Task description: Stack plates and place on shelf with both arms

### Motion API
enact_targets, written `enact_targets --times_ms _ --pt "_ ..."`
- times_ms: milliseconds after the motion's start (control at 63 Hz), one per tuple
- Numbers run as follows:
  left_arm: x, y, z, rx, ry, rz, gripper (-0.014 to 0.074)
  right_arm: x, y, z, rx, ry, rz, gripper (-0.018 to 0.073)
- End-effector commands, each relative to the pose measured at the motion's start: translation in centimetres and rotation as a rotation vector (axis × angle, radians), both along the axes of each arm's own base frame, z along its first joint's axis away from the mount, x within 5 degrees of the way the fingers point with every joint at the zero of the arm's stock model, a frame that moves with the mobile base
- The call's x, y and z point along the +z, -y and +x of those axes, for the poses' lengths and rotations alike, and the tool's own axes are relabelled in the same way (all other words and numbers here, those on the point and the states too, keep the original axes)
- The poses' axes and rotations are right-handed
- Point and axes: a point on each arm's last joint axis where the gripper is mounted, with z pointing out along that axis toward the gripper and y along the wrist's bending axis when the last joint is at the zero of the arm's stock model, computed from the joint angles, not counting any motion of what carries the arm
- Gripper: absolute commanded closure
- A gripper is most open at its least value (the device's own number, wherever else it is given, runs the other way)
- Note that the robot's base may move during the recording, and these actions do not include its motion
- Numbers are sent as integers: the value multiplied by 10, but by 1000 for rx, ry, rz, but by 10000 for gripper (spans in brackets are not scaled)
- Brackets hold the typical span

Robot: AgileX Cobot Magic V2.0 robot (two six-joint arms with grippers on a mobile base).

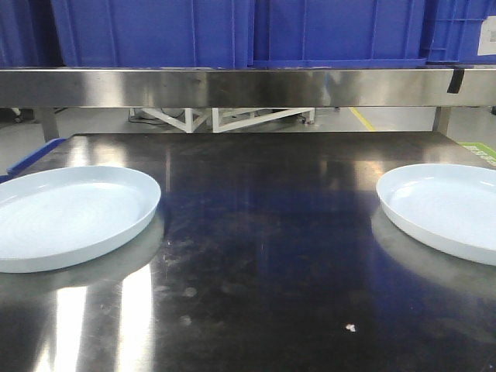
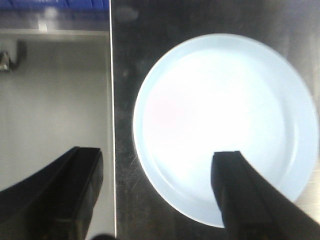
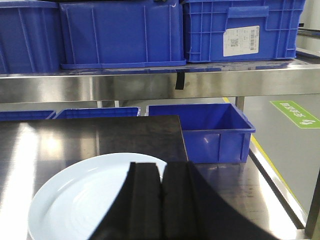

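Two pale blue-white plates lie apart on the dark steel tabletop (image 1: pixel 263 240), one at the left (image 1: pixel 70 213) and one at the right (image 1: pixel 449 205). Neither gripper shows in the front view. In the left wrist view my left gripper (image 2: pixel 156 152) hangs open above the left plate (image 2: pixel 225 110). One finger (image 2: pixel 80 190) is out past the table's left edge and the other (image 2: pixel 240 195) is over the plate. My right gripper (image 3: pixel 161 167) is shut with nothing between its fingers, over the right rim of the right plate (image 3: pixel 75 200). The shelf (image 1: pixel 232 87) runs across the back above the table.
Big blue crates (image 1: pixel 155 31) stand in a row on the shelf (image 3: pixel 225 82), one with a white label (image 3: pixel 240 41). An open blue bin (image 3: pixel 210 127) sits low behind the table on the right. The table's left edge (image 2: pixel 111 100) drops to grey floor.
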Motion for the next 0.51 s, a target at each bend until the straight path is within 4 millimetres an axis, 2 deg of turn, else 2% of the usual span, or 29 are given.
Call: enact_targets --times_ms 0,111,270,492 --pt "-1 2 16 7 25 -12 65 14 1 -4 -18 122 -17 510" --pt "-27 2 31 8 -54 1 65 14 1 -4 -18 122 -17 510" --pt "-50 3 43 12 -117 7 65 14 1 -4 -18 122 -17 510" --pt "-59 5 51 12 -104 10 65 14 1 -4 -18 122 -17 510"
